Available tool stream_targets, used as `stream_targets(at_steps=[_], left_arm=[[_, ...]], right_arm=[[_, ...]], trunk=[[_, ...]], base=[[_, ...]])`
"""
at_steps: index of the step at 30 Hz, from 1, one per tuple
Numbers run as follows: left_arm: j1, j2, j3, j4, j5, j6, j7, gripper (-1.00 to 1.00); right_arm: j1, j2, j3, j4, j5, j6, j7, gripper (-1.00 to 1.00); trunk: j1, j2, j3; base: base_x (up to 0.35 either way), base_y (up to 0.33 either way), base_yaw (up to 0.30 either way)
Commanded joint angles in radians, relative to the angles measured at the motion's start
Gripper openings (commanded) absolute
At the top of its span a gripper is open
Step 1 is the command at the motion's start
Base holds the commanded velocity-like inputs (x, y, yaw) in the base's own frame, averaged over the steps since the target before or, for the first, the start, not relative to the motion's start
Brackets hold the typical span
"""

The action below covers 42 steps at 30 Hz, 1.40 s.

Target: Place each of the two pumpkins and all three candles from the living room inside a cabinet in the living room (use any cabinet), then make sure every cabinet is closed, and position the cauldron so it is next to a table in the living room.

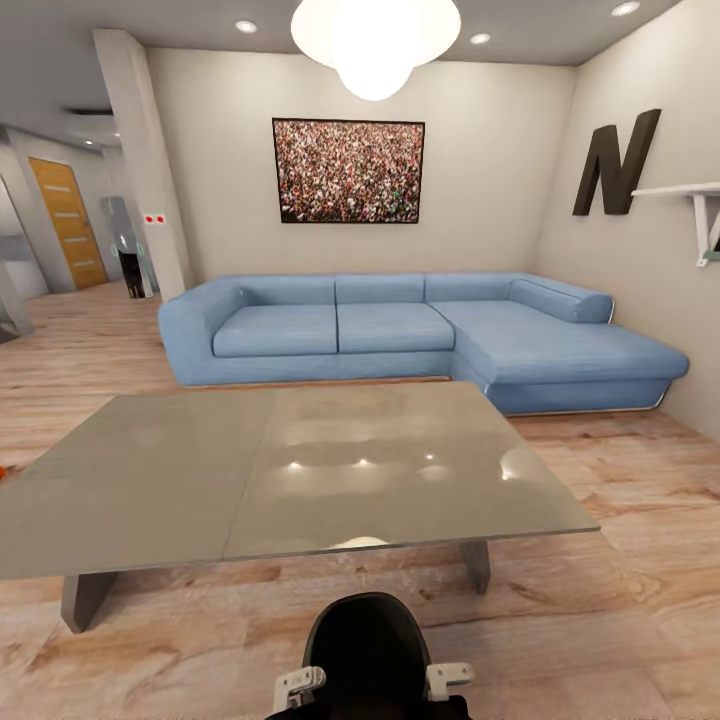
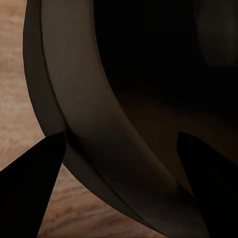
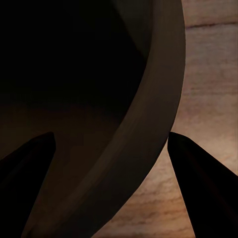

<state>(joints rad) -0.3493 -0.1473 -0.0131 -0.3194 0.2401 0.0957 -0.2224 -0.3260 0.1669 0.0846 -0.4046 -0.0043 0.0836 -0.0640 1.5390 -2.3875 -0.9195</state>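
The black cauldron hangs close in front of me at the bottom of the head view, just short of the grey low table. My left gripper and right gripper hold it at opposite sides. In the left wrist view the left gripper straddles the cauldron's flared rim, one finger outside the wall and one inside. The right gripper straddles the cauldron's rim the same way. A sliver of something orange peeks in on the floor at the left edge; I cannot tell what it is.
A blue corner sofa stands behind the table against the back wall. A white shelf juts from the right wall. Wood floor runs left of the table towards a hallway with an orange door.
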Motion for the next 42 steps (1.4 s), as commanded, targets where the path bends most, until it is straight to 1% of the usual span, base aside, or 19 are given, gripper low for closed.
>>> stream_targets(at_steps=[1,20,42], left_arm=[[0.000,0.005,-0.016,-0.004,0.015,0.001,-0.002,-1.00],[0.000,0.005,-0.016,-0.005,0.015,0.002,-0.004,-1.00],[0.000,0.005,-0.016,-0.005,0.015,0.002,-0.003,-1.00]], right_arm=[[-0.001,-0.001,0.018,0.000,-0.014,0.007,0.019,-1.00],[-0.001,-0.001,0.018,0.001,-0.014,0.007,0.019,-1.00],[-0.001,-0.001,0.018,0.001,-0.014,0.007,0.019,-1.00]], trunk=[[0.000,0.000,-0.001],[0.000,0.000,-0.001],[0.000,0.000,-0.001]], base=[[0.000,0.000,0.000],[0.022,0.000,0.000],[0.108,0.000,0.000]])
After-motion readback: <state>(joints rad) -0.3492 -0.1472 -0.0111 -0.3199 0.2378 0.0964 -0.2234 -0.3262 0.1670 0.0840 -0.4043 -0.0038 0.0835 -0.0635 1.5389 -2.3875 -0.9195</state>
